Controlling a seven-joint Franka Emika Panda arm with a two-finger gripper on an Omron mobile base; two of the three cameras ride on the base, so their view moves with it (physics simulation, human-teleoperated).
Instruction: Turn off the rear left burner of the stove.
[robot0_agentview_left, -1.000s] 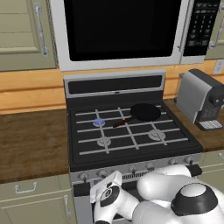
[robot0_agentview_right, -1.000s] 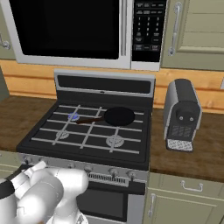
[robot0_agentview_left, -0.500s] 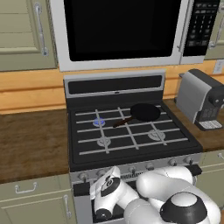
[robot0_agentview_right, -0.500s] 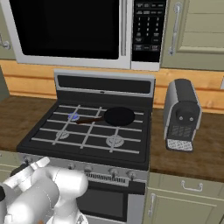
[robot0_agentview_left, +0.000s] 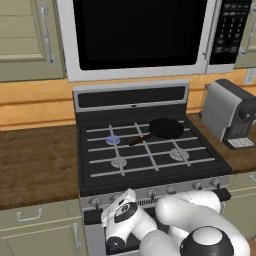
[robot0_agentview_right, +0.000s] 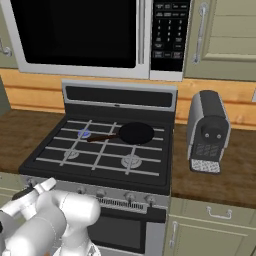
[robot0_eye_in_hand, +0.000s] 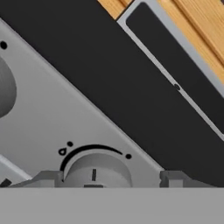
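The stove (robot0_agentview_left: 132, 97) has a black cooktop with pale grates. Its rear left burner (robot0_agentview_left: 113, 140) glows blue, seen from the other side as the rear left burner (robot0_agentview_right: 84, 133). My gripper (robot0_agentview_left: 117, 204) is pressed up to the left end of the knob row on the front panel, low at the left as the gripper (robot0_agentview_right: 37, 189). In the hand view the gripper (robot0_eye_in_hand: 109, 179) straddles a round grey knob (robot0_eye_in_hand: 97, 170). The left fingertip sits close against it, the right stands off with a gap. The jaws are open around it.
A black skillet (robot0_agentview_left: 166, 128) sits on the rear right grate, handle toward the middle. A grey coffee machine (robot0_agentview_left: 230, 114) stands on the right wooden counter. A large microwave (robot0_agentview_left: 135, 35) hangs above. More knobs (robot0_agentview_right: 129, 196) run along the panel to the right.
The hand has edged slightly closer to the left end of the knob row. The stove, skillet and blue flame look the same.
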